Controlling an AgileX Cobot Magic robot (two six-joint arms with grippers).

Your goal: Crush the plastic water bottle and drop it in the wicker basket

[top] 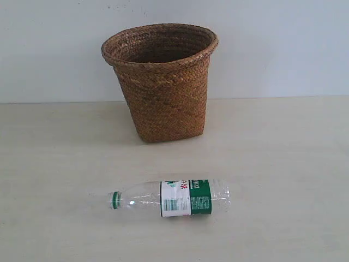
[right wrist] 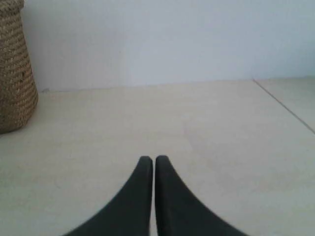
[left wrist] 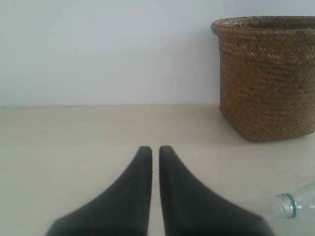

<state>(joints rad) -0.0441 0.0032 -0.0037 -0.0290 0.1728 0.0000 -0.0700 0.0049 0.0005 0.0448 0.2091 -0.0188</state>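
The plastic water bottle [top: 172, 198] lies on its side on the table, green cap pointing left, uncrushed. Behind it stands the wicker basket [top: 161, 82], upright near the wall. Neither arm shows in the exterior view. In the left wrist view my left gripper [left wrist: 155, 150] is shut with nothing between its black fingers; the bottle's capped neck [left wrist: 290, 204] lies off to one side of it, and the basket [left wrist: 268, 78] stands beyond. My right gripper [right wrist: 154, 160] is also shut and empty, with only the basket's side [right wrist: 15, 73] at the frame edge.
A pale wooden table [top: 283, 164] runs back to a plain white wall [top: 272, 49]. A thin seam [right wrist: 285, 105] in the table top crosses the right wrist view beyond the gripper.
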